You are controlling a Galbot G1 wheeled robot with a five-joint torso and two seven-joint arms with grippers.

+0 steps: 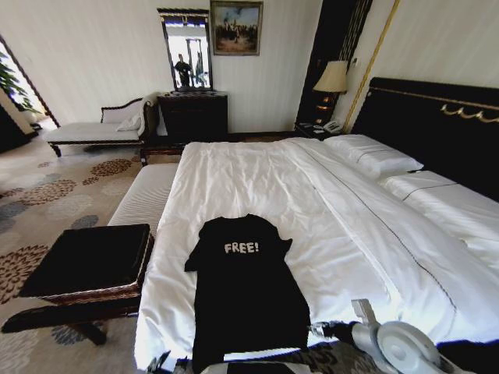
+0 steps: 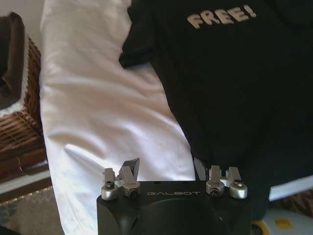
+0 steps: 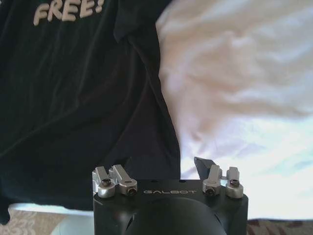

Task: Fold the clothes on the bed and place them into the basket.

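Both tools spread, low over T-shirt hem.

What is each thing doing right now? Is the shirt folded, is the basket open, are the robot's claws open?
T-shirt: unfolded, spread flat on the bed, FREE! lettering facing up.
Bed: made, white duvet a bit wrinkled.
Basket: beside the bed, open, dark cloth inside it.
Left gripper: open, at the shirt's bottom hem.
Right gripper: open, at the shirt's bottom hem.
Lamp: cannot tell if lit.
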